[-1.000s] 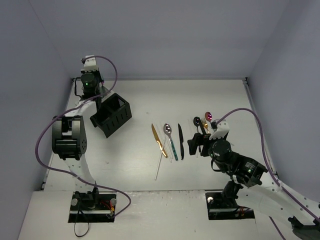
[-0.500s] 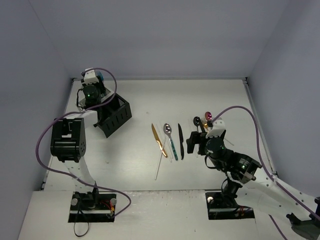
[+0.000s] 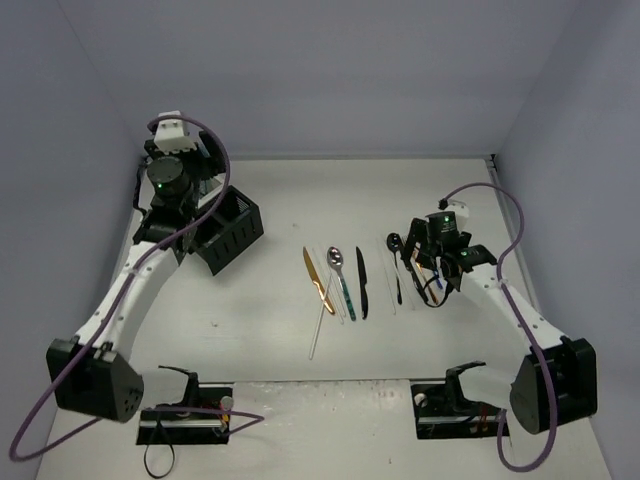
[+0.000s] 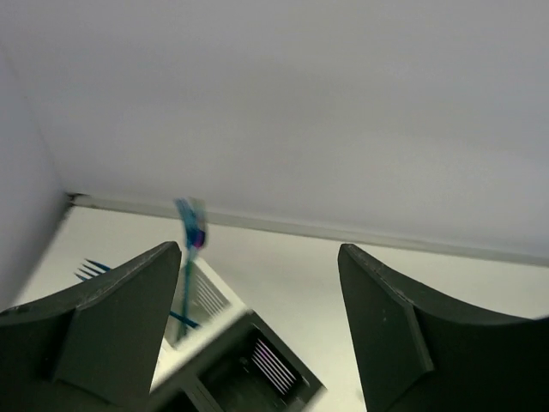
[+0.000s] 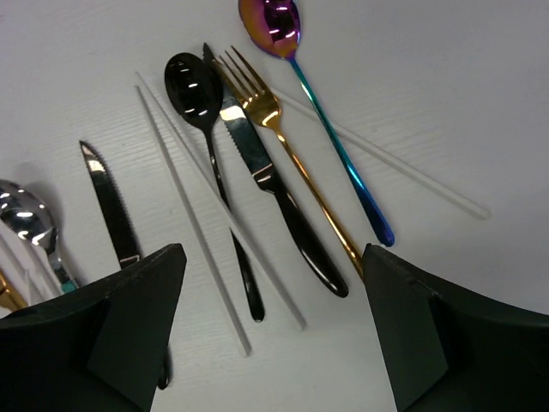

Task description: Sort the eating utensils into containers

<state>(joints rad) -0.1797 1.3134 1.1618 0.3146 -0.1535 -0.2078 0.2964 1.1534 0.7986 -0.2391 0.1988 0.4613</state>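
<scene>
The containers are a cluster of mesh bins [image 3: 232,230] at the back left. In the left wrist view a white bin [image 4: 206,296] holds an upright blue utensil [image 4: 189,249], with a black bin [image 4: 257,365] beside it. My left gripper [image 3: 188,172] hovers over the bins, open and empty [image 4: 259,251]. My right gripper [image 3: 420,265] is open and empty [image 5: 273,257], low over a black spoon [image 5: 196,90], a black knife [image 5: 262,176], a gold fork [image 5: 262,107] and a blue-purple spoon [image 5: 273,21]. A gold knife [image 3: 318,280], a silver spoon [image 3: 338,262] and another black knife [image 3: 361,282] lie mid-table.
Thin white sticks [image 5: 199,227] lie among the utensils under my right gripper, and another one [image 3: 317,330] lies mid-table. Blue fork tines [image 4: 90,270] show beside the white bin. The back wall and left wall stand close to the bins.
</scene>
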